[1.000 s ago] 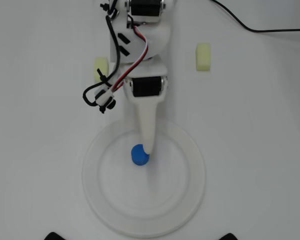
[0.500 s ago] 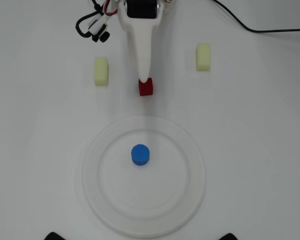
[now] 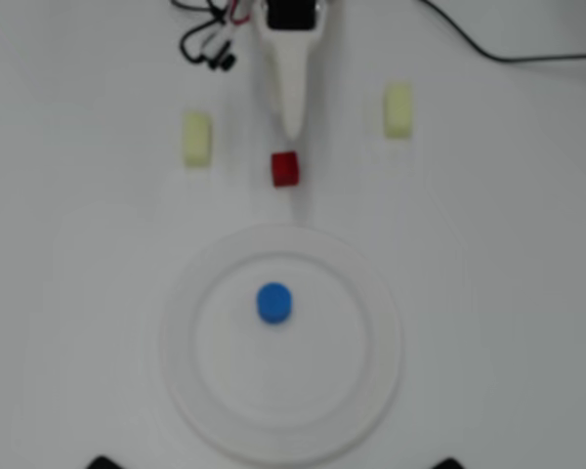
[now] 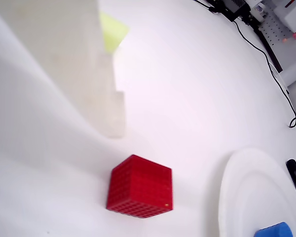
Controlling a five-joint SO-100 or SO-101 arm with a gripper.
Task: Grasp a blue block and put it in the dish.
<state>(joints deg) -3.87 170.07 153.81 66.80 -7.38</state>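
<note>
Overhead view: your gripper (image 3: 291,129) hangs above the table, fingers apparently together, holding nothing. Just below its tip sits the red cube (image 3: 285,168); farther below, the blue block (image 3: 273,302) already lies in the dish (image 3: 371,391). Descend carelessly and you'll knock the cube.

Item count: one blue block (image 3: 273,302), one dish (image 3: 281,430), one red cube (image 3: 285,168), and two pale yellow blocks (image 3: 197,139) (image 3: 398,109).

White tapered gripper (image 3: 291,125) body seen in overhead view, black housing at its top end. Black and red cables (image 3: 207,39) bundled just left of that housing.
</note>
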